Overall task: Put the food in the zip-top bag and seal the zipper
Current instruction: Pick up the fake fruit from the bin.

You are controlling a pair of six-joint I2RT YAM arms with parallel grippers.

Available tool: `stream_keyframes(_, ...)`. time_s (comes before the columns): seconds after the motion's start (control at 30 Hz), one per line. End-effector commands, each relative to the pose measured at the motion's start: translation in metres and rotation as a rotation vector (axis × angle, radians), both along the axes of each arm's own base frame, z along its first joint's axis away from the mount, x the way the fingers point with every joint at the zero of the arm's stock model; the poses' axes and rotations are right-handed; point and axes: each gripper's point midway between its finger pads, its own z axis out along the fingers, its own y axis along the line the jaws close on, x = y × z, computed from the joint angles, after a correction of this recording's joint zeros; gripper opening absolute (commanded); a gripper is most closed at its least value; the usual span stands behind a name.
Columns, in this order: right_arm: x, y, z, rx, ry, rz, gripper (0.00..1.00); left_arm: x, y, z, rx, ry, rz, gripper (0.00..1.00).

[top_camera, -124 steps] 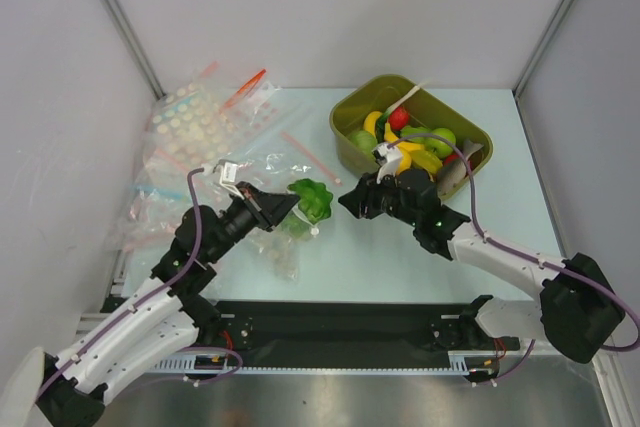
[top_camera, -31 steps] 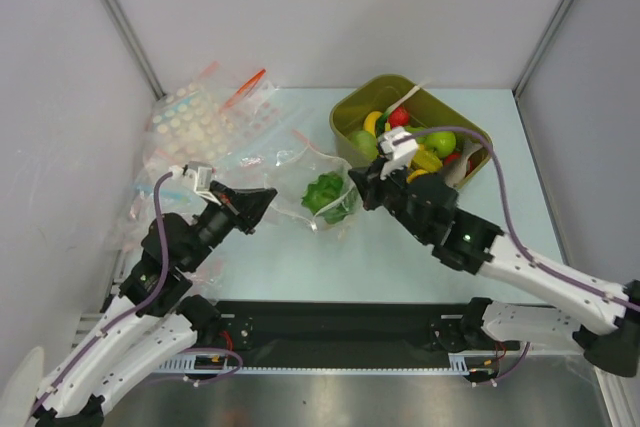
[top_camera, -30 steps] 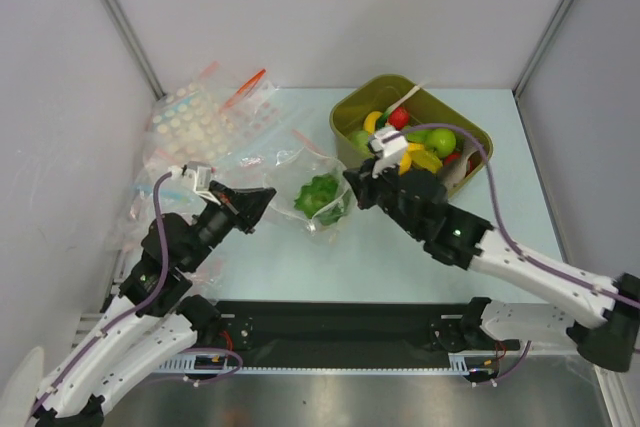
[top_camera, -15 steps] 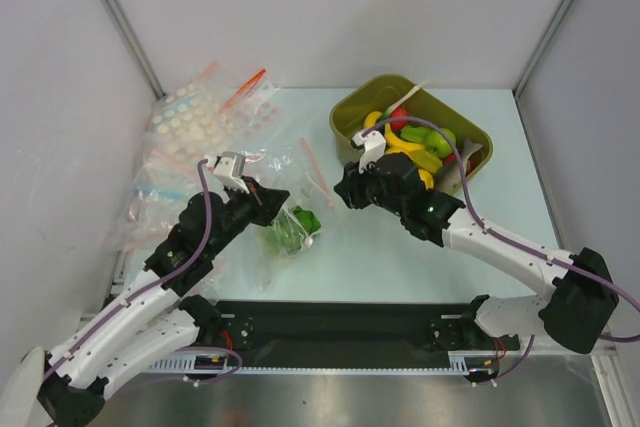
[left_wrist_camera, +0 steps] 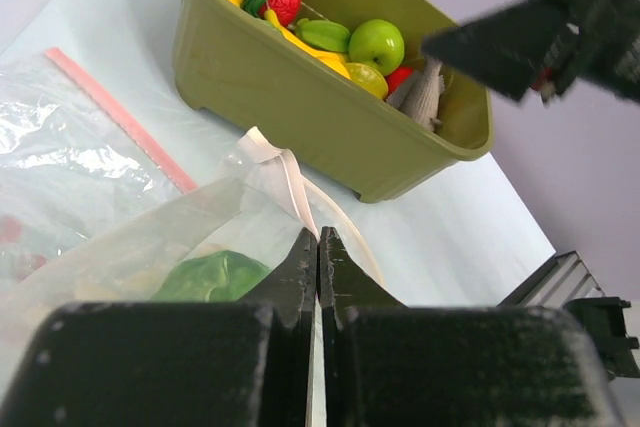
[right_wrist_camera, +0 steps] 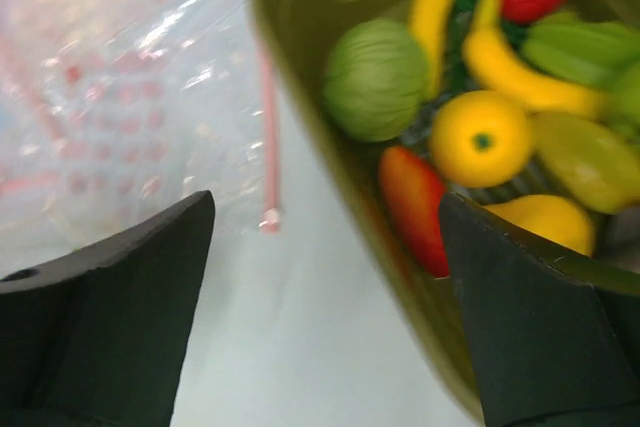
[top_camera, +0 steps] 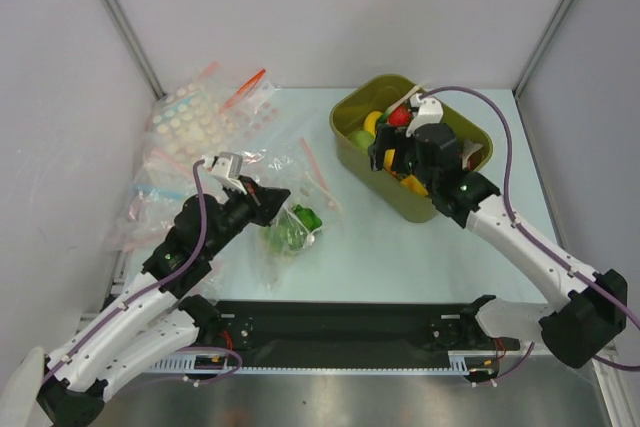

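My left gripper point(top_camera: 268, 199) is shut on the mouth edge of the clear zip-top bag point(top_camera: 285, 237), which hangs from it with the green lettuce point(top_camera: 300, 219) inside. In the left wrist view the lettuce point(left_wrist_camera: 212, 277) shows through the plastic, and the bag's whitish zipper strip point(left_wrist_camera: 288, 175) runs into the closed fingertips point(left_wrist_camera: 318, 239). My right gripper point(top_camera: 393, 159) hangs open and empty over the near-left rim of the olive bin point(top_camera: 352, 95). The round yellow-orange fruit point(right_wrist_camera: 482, 137) lies in the bin between that gripper's spread fingers point(right_wrist_camera: 100, 317), untouched.
The bin point(right_wrist_camera: 300, 77) also holds bananas point(right_wrist_camera: 520, 57), a green round fruit point(right_wrist_camera: 377, 79) and red pieces. A pile of spare clear bags point(top_camera: 195, 132) with pink zip strips point(left_wrist_camera: 120, 117) covers the back left. Grey walls close in on three sides.
The right gripper let go of the bag, opened wide and swung right and back over the bin. The left gripper kept its grip as the bag stayed hanging from it.
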Motion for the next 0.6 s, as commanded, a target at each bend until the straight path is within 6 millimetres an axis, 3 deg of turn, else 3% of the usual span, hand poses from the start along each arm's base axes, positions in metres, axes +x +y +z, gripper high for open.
stream_keyframes(0.0, 0.029, -0.040, -0.006, -0.079, 0.046, -0.195, 1.00, -0.004, -0.004, 0.017, -0.047, -0.048, -0.029, 0.00)
stream_keyframes(0.07, 0.042, -0.049, -0.010, -0.104, 0.067, -0.242, 1.00, -0.004, -0.004, 0.017, -0.047, -0.046, -0.029, 0.00)
stream_keyframes(0.1, 0.052, -0.050, -0.027, -0.127, 0.111, -0.252, 1.00, -0.004, -0.004, 0.018, -0.048, -0.047, -0.029, 0.00)
stream_keyframes(0.17, 0.068, -0.057, -0.029, -0.121, 0.142, -0.272, 1.00, -0.008, -0.005, 0.019, -0.052, -0.050, -0.050, 0.00)
stream_keyframes(0.2, 0.075, -0.058, -0.051, -0.150, 0.201, -0.282, 1.00, -0.008, -0.005, 0.019, -0.053, -0.051, -0.047, 0.00)
stream_keyframes(0.23, 0.085, -0.061, -0.046, -0.145, 0.200, -0.298, 1.00, -0.009, -0.004, 0.019, -0.058, -0.055, -0.044, 0.00)
stream_keyframes(0.3, 0.093, -0.066, -0.062, -0.181, 0.248, -0.322, 1.00, -0.010, -0.002, 0.020, -0.065, -0.065, -0.040, 0.00)
stream_keyframes(0.43, 0.108, -0.073, -0.114, -0.227, 0.356, -0.351, 1.00, -0.011, -0.001, 0.022, -0.068, -0.069, -0.040, 0.00)
stream_keyframes(0.57, 0.113, -0.076, -0.167, -0.147, 0.496, -0.308, 1.00, -0.009, -0.002, 0.019, -0.061, -0.062, -0.040, 0.00)
